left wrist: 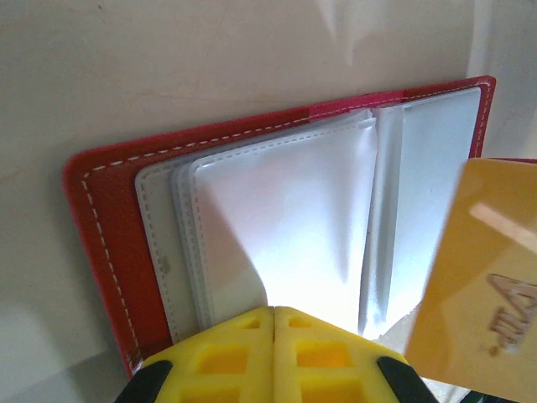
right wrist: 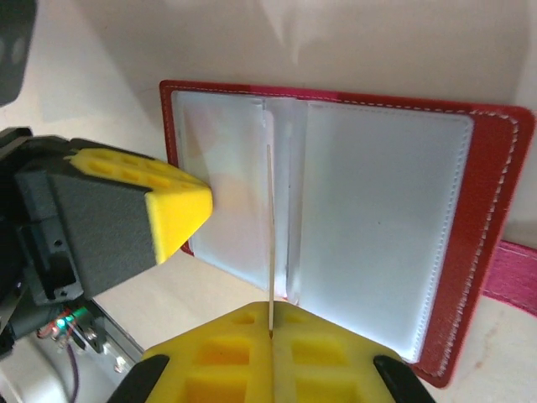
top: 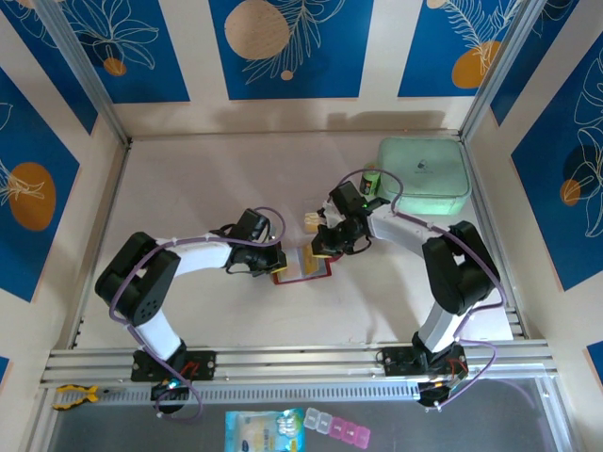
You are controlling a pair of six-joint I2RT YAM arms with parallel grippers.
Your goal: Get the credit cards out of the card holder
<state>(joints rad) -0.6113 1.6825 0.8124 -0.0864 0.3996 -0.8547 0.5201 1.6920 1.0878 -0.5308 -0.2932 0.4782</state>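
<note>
The pale table (top: 188, 188) bears the open red card holder (left wrist: 101, 210) and a mint green case (top: 424, 176).

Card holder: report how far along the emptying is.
Done: the card holder lies open on the table; a small tan thing beside it may be a card already out. In hand: the left claw, shut, sits on the clear pockets; the right claw is shut on a gold card. Left: pulling that card clear and setting it down; the pockets in view look empty.
</note>
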